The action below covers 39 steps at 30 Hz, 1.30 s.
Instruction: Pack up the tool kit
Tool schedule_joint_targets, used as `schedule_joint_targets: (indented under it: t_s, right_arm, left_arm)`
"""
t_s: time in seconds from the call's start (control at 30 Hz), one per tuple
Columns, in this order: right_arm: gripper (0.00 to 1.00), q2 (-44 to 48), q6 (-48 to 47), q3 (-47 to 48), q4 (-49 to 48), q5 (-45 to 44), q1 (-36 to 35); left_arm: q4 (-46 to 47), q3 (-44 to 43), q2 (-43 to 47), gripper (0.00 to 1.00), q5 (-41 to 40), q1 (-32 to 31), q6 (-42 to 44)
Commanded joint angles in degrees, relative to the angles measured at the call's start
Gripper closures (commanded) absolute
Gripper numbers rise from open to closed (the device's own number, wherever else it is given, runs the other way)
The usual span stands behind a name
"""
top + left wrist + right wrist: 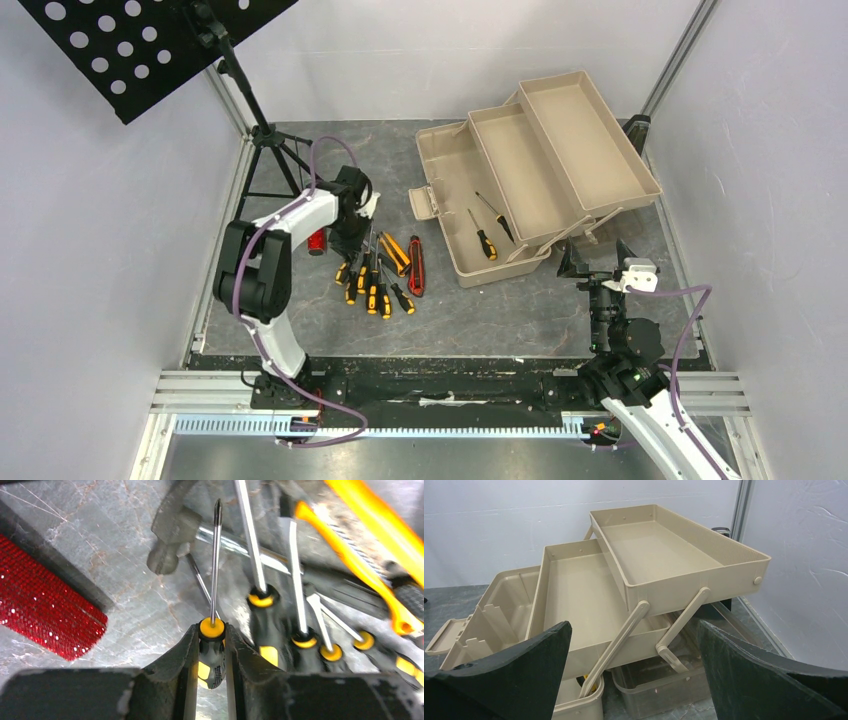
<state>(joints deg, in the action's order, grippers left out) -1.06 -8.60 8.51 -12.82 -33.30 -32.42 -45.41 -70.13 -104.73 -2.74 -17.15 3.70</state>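
Grey stone-look worktop (500, 310), white walls on three sides. Tan toolbox (590, 140) sits rear right with both fold-out trays swung open. Two yellow-and-black screwdrivers (484, 240) already lie in its bottom compartment.

Left hand (211, 632) is down on the loose pile at centre left. Its fingers (182, 665) stand against both sides of one Phillips screwdriver (214, 590), just behind the yellow collar. I read it as clamped on that handle, though how firmly cannot be told. The tool lies flat, tip pointing away from the wrist. Other screwdrivers (372, 285) lie just beside it on the right, shafts fanned. Orange-handled pliers or snips and red utility knife (416, 265) are beyond those. Red glittery bar (45, 600) lies to the left, apart from the grip.

Right hand (633, 627) is spread wide and empty, facing the toolbox's front corner.

Step in hand, as I judge it: pick this one screwdriver.
- Make sure the grip is firm before lifting, since the round handle may roll between flat pads.
- Lift straight up so the shaft clears its neighbours and drags none along.
- Keep the tool level, because the long shaft ahead of the grip could droop.
- Carry it to the bottom compartment beside the two already there, and release it low.
- Stay clear of the tray linkage and the right hand.
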Motion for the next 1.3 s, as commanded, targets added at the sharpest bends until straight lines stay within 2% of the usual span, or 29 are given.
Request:
schedule_joint_targets:
  t_s: [0.0,0.1,0.23,0.33,0.5,0.77,0.87,1.13,1.27]
  right_arm:
    - [0.02,0.7,0.1,-0.4,-1.8,0.0,-0.3]
    - [0.02,0.7,0.1,-0.4,-1.8,-0.1,-0.4]
    - [0.02,0.7,0.1,-0.4,-1.9,0.0,-0.5]
    - [0.02,0.7,0.1,-0.3,-1.9,0.0,-0.5]
    - [0.02,0.8,0.1,-0.4,-1.9,-0.1,-0.5]
    - [0.02,0.7,0.0,-0.4,-1.7,-0.4,-0.5]
    - [0.02,0.7,0.0,-0.4,-1.7,-0.3,-0.5]
    - [0.02,0.8,-0.1,-0.4,-1.6,-0.7,-0.5]
    - [0.02,0.8,-0.1,-0.5,-1.6,-0.7,-0.5]
  left_arm:
    - [-1.6,-0.4,7.3,0.85,6.8,-0.2,-4.8]
    - [-2.5,-0.8,10.5,0.89,8.8,-0.3,-6.1]
    - [-2.4,-2.5,14.6,0.9,13.6,-0.6,-10.5]
    - [0.6,-3.6,17.3,0.9,17.8,-1.2,-17.4]
    - [13.1,-3.3,19.7,0.89,22.6,-5.1,-33.6]
    - [26.3,-7.1,13.5,0.9,21.8,-14.0,-52.2]
    - [29.4,-9.3,9.5,0.9,19.8,-17.0,-56.0]
    - [29.4,-17.6,-2.3,0.89,13.4,-22.5,-58.6]
    - [25.2,-22.0,-6.6,0.78,9.4,-23.8,-55.6]
